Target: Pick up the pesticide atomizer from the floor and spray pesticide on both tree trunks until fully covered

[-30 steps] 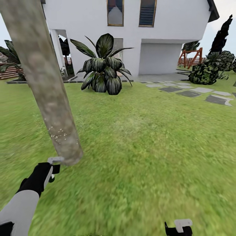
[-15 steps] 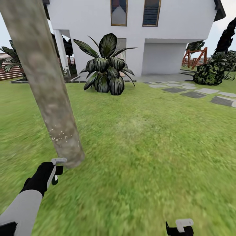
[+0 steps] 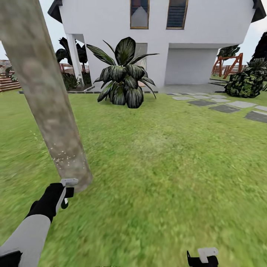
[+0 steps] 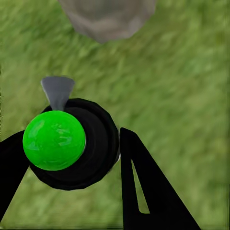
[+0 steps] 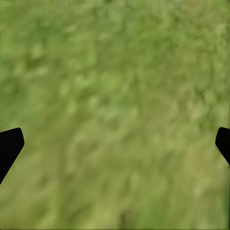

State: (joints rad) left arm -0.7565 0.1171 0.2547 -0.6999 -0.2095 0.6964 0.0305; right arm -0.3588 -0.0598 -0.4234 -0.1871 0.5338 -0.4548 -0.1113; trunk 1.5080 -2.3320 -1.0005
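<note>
Green lawn (image 3: 167,167) ran back to a white house (image 3: 159,37) and a broad-leaved plant (image 3: 124,79). The pesticide atomizer (image 4: 72,143) was already up off the ground, clamped in the left gripper (image 3: 66,193) just beside the base of a tree trunk (image 3: 48,104). Pale specks dotted the trunk low down — the spraying looked barely begun, with a second tree left to do. The bottle stood roughly upright, its grey nozzle aimed toward the trunk. The right gripper (image 5: 115,143) hung over grass, fingers spread and holding nothing.
</note>
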